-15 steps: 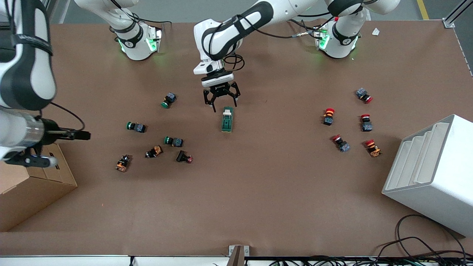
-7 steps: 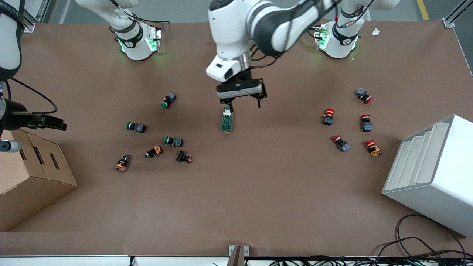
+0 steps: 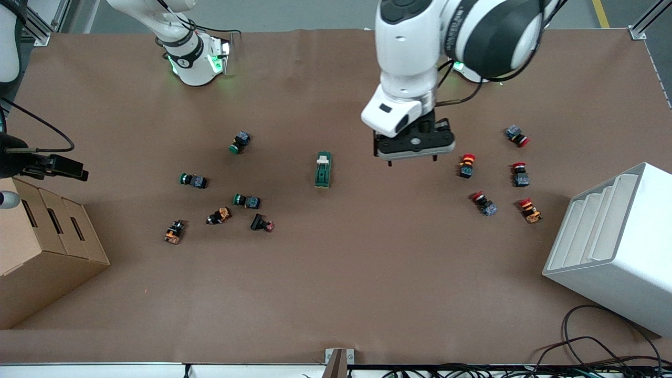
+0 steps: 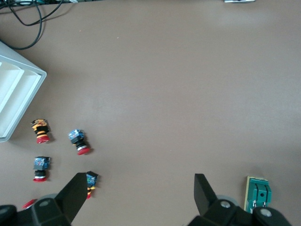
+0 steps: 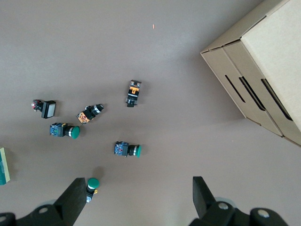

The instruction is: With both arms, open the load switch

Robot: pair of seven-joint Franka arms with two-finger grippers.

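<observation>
The load switch [image 3: 323, 169], a dark-green block with a white toggle, lies alone on the brown table [image 3: 336, 273] near its middle. My left gripper [image 3: 412, 160] hangs open and empty over bare table between the switch and the red-capped buttons. The left wrist view shows the switch [image 4: 258, 193] just outside one of its fingers [image 4: 203, 193]. My right gripper [image 3: 71, 169] is open and empty, up over the right arm's end of the table beside the cardboard box. In the right wrist view [image 5: 138, 197] only the switch's edge [image 5: 3, 165] shows.
Several green-capped and orange push buttons [image 3: 247, 200] lie toward the right arm's end. Several red-capped ones [image 3: 484, 203] lie toward the left arm's end. A cardboard box [image 3: 42, 252] and a white stepped bin [image 3: 614, 247] stand at the two ends. Cables [image 3: 604, 352] trail at the front edge.
My left gripper has risen and swung away from the load switch toward the red-capped buttons. My right arm has drawn back toward the cardboard box. The switch has not moved.
</observation>
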